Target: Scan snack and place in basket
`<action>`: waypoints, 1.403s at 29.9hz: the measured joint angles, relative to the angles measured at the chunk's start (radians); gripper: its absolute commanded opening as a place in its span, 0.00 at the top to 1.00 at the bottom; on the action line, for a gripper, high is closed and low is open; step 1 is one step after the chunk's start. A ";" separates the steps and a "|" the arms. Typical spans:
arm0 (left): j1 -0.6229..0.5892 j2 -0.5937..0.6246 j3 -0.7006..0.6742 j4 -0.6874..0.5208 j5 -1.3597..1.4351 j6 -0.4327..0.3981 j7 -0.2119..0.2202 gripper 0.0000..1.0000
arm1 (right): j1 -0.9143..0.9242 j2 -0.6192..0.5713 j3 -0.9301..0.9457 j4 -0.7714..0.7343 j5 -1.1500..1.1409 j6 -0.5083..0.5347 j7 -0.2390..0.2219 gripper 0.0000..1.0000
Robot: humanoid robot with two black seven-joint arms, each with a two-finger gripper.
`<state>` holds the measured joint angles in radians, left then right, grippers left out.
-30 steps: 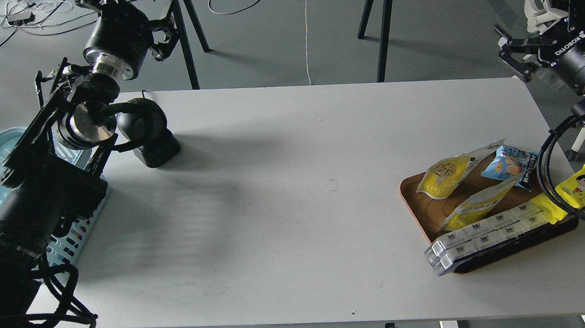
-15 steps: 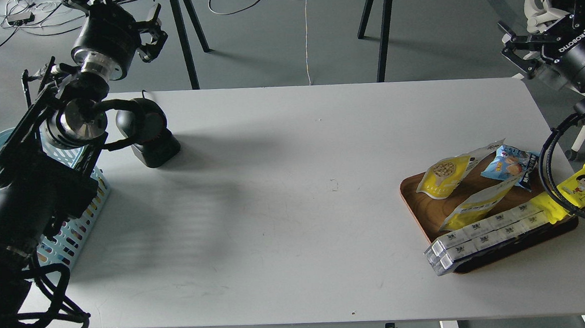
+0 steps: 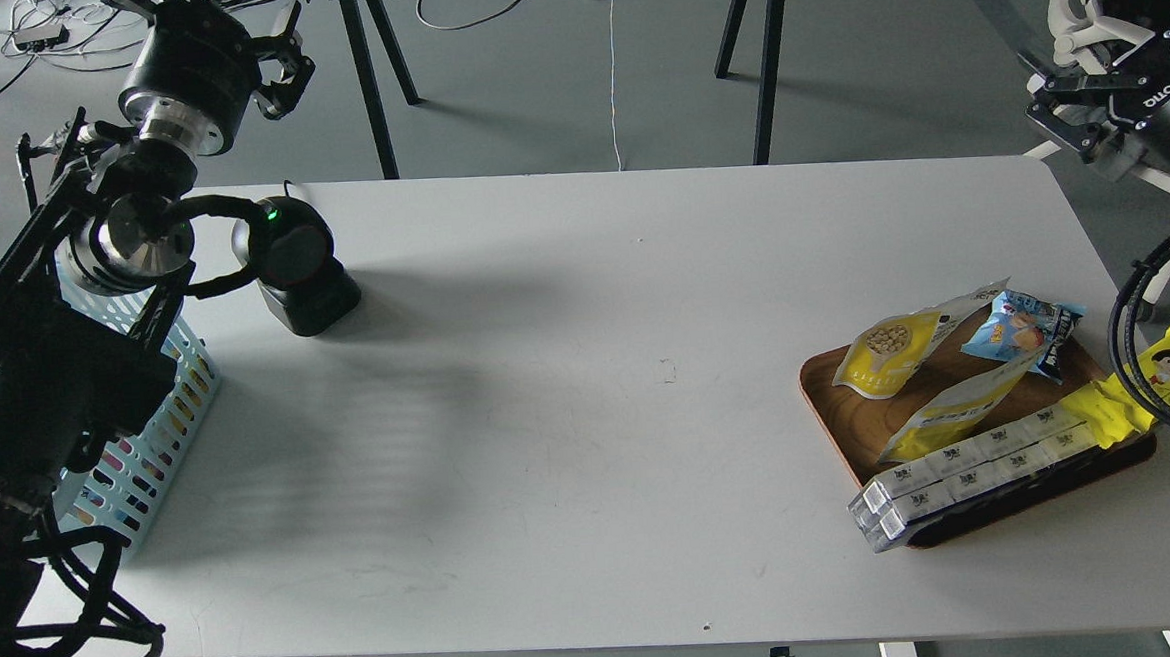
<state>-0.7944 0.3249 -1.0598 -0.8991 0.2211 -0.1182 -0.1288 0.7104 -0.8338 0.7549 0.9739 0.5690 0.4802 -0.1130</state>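
The snack (image 3: 892, 352), a yellow and white pouch with a picture of beige balls, leans on the back left part of the brown wooden tray (image 3: 829, 396) at the table's right. The light blue basket (image 3: 141, 447) stands on the table's left edge, mostly hidden behind my left arm. My left gripper (image 3: 213, 13) is high at the far left, above the floor beyond the table, with its fingers spread and empty. My right gripper (image 3: 1059, 108) is open and empty past the table's far right corner, well above and behind the tray.
A black scanner (image 3: 296, 268) with a lit green light stands at the table's back left. The tray also holds a second yellow pouch (image 3: 950, 409), a small blue packet (image 3: 1021, 331), a row of white boxes (image 3: 973, 468) and a long yellow cartoon packet (image 3: 1163, 373). Black cables (image 3: 1126, 340) hang by it.
My left arm has moved slightly left, uncovering more of the basket's side. My right gripper has drawn back to the right. The scanner's green light is now lit.
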 measured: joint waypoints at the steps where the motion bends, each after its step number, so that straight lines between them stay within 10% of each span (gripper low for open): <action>1: 0.000 0.001 0.000 0.000 0.000 0.000 0.000 0.00 | 0.005 -0.015 -0.010 0.003 -0.002 0.000 -0.002 0.01; 23: 0.013 0.001 0.002 -0.047 0.003 0.000 -0.011 0.00 | 0.609 -0.336 -0.675 0.224 -0.209 -0.054 -0.023 0.01; 34: 0.008 0.012 -0.002 -0.048 0.004 -0.003 -0.013 0.00 | 1.253 -0.059 -1.380 0.262 -0.250 -0.116 -0.086 0.01; 42: 0.014 0.021 -0.008 -0.048 0.003 -0.003 -0.015 0.00 | 1.561 0.101 -1.748 0.564 -0.175 -0.277 -0.237 0.03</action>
<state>-0.7805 0.3458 -1.0679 -0.9467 0.2242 -0.1215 -0.1439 2.2709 -0.7328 -0.9931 1.5380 0.3939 0.2029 -0.3505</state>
